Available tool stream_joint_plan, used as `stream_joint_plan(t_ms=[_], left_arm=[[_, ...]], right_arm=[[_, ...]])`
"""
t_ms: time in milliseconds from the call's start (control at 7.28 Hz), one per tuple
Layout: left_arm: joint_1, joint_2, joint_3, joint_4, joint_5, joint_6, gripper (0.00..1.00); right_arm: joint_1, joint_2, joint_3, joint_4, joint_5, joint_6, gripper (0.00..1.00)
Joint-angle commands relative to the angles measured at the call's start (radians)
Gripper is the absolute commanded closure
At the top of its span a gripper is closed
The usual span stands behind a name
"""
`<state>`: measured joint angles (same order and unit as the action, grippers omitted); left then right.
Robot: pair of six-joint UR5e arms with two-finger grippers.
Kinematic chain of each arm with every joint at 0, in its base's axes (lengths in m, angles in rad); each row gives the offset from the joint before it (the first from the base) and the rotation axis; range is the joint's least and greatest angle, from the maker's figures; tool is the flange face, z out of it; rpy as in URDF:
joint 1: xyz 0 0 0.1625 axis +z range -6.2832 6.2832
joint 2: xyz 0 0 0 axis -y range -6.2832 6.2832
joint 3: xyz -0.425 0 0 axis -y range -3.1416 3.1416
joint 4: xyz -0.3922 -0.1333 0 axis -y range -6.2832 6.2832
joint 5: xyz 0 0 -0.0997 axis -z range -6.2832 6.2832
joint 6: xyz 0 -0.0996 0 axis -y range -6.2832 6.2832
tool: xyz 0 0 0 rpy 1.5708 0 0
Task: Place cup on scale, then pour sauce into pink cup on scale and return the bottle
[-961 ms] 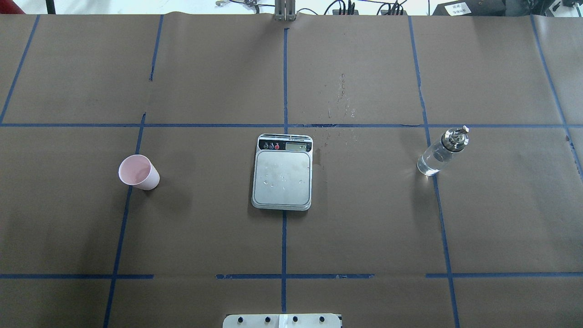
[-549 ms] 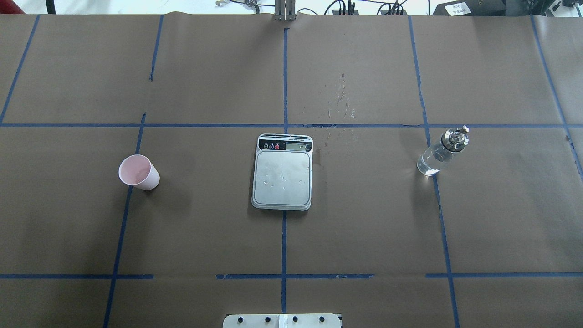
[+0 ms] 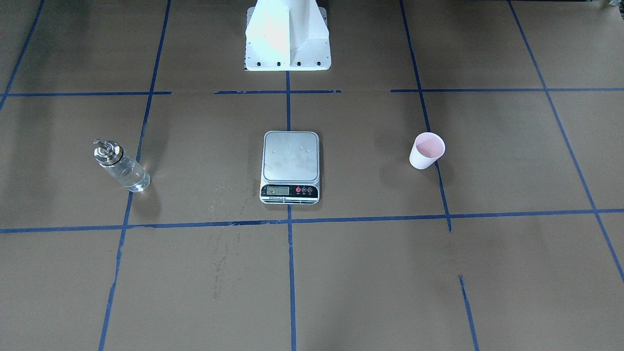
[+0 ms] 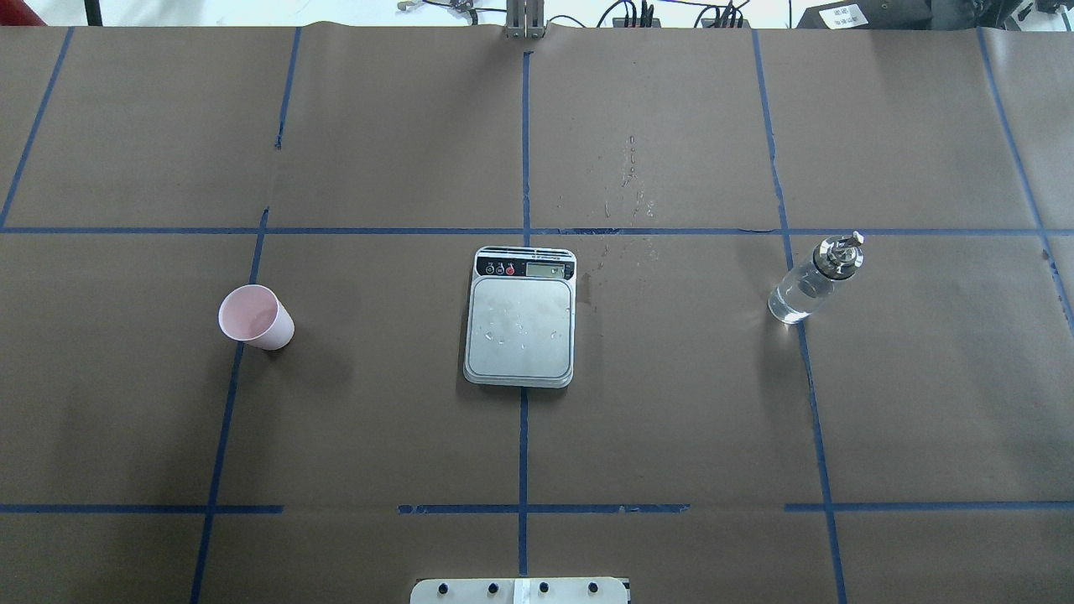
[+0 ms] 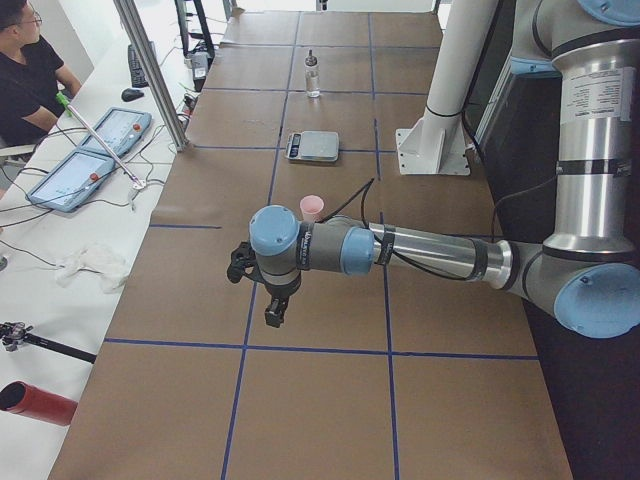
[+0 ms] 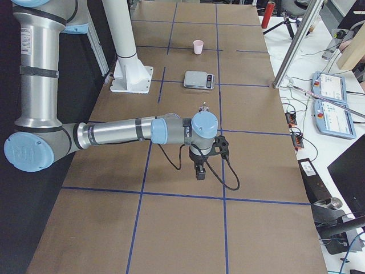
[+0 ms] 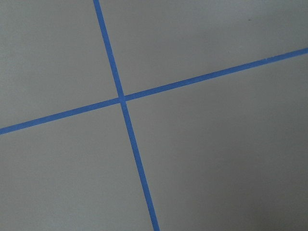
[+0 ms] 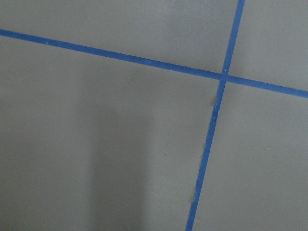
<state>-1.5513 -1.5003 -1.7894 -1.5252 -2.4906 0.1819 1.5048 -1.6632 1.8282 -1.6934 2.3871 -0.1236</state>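
Observation:
The pink cup (image 4: 254, 317) stands upright on the brown table paper, left of the scale (image 4: 520, 323); it also shows in the front view (image 3: 427, 150). The scale's steel platform carries a few droplets and nothing else. The clear bottle (image 4: 812, 281) with a silver pourer cap stands to the right of the scale, with clear liquid inside. Neither gripper shows in the overhead or front views. The left gripper (image 5: 272, 312) hangs over the table's left end, and the right gripper (image 6: 198, 170) over its right end. Both are open.
The white robot base (image 3: 287, 34) stands at the near-robot edge. Wet spots (image 4: 625, 180) mark the paper beyond the scale. A seated operator (image 5: 25, 70), control tablets (image 5: 90, 150) and a metal pole (image 5: 150, 70) are along the far side.

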Motion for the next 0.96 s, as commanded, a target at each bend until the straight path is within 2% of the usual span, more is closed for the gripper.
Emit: stream_joint_plan(t_ms=[0, 137, 275, 687, 824], left_arm=[[0.005, 0.002, -0.030, -0.022, -0.092, -0.009, 0.00], [0.017, 0.000, -0.039, -0.029, -0.086, -0.051, 0.00], [0.093, -0.009, -0.047, -0.042, -0.085, -0.152, 0.00], [0.303, -0.035, -0.059, -0.289, -0.060, -0.686, 0.00], [0.407, -0.052, -0.061, -0.344, 0.020, -0.829, 0.00]], right_arm=[[0.000, 0.000, 0.006, 0.000, 0.003, 0.018, 0.00], [0.000, 0.002, 0.002, 0.000, 0.004, 0.016, 0.00], [0.000, 0.002, 0.011, 0.001, 0.004, 0.016, 0.00], [0.000, 0.002, 0.013, 0.001, 0.004, 0.015, 0.00], [0.000, 0.002, 0.013, 0.001, 0.004, 0.013, 0.00]])
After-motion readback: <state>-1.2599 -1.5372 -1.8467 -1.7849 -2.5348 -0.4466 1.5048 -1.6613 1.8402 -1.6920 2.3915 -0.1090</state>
